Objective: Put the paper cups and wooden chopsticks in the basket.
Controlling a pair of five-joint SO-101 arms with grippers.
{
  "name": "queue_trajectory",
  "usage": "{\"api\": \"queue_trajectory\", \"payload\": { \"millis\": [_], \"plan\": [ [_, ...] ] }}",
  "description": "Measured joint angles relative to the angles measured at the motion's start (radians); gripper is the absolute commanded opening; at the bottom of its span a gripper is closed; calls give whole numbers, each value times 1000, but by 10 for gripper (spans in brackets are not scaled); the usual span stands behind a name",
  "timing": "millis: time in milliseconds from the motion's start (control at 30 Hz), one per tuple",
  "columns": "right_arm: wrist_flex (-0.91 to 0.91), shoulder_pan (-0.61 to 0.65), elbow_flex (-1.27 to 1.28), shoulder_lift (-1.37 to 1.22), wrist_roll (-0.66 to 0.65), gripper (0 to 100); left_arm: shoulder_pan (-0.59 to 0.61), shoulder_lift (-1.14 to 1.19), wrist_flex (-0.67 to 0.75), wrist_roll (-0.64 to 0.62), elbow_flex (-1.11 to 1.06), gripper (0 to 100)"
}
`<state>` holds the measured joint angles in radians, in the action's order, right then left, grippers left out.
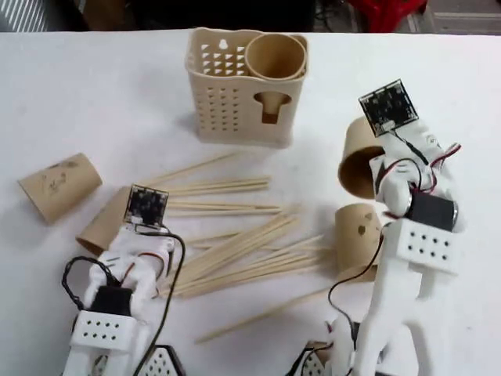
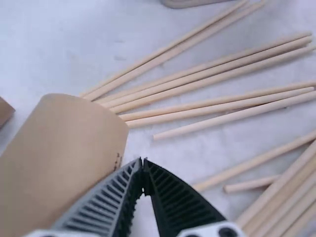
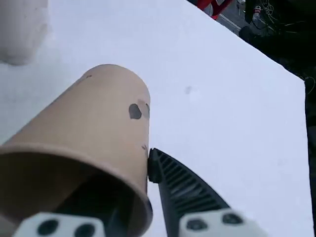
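Right end effector (image 3: 140,173) pinches one paper cup (image 3: 94,123) through its mouth.

there are five paper cups (image 1: 59,186), one basket (image 1: 227,110), two arms (image 1: 415,251), and well over a dozen wooden chopsticks (image 1: 235,251), too overlapped to count exactly.

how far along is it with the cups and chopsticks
Done: one paper cup stands in the basket. In hand: the right jaws grip a second cup. Left: three cups lie on the table, plus the scattered chopsticks.
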<state>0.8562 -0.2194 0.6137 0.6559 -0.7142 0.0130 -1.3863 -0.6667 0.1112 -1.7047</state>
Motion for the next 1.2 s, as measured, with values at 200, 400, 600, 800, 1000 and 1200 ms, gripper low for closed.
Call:
{"api": "queue_trajectory", "payload": {
  "millis": [200, 400, 600, 800, 1000, 1200],
  "plan": [
    [195, 78, -186, 35, 121, 15, 0, 0, 0, 0, 0, 25],
    [331, 195, -416, -21, 281, 15, 0, 0, 0, 0, 0, 25],
    [336, 334, -641, -173, 459, 15, 0, 0, 0, 0, 0, 25],
    [338, 416, -895, -374, 554, 15, 0, 0, 0, 0, 0, 25],
    [338, 410, -1126, -562, 563, 15, 0, 0, 0, 0, 0, 25],
    [440, 404, -1352, -649, 563, 15, 0, 0, 0, 0, 0, 25]
  ]
}}
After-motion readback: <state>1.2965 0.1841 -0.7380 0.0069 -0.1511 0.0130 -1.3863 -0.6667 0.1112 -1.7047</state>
